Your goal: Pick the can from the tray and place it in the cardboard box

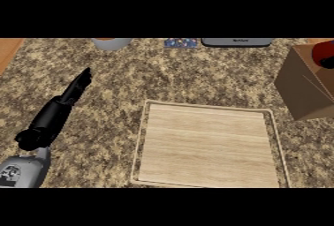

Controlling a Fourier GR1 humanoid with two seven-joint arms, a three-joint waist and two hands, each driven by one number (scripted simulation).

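Tray [207, 145]: pale wood, lying mid-tabletop [215, 70].
Cardboard box [303, 88]: standing right of the tray, apart from it.
Can [322, 50]: red, at the box's open top, cut by the edge.
Left hand [77, 88]: fingers straight, holding nothing, left of the tray.
Right hand [328, 64]: dark sliver beside the can; grasp cannot be told.

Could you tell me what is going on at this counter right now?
The robot's job is moving a can from the wooden tray to the cardboard box. No can is on the tray; a red object, probably the can, shows at the box's top by the right edge, with a dark shape beside it that may be the right hand. The left hand rests open at the left, holding nothing.
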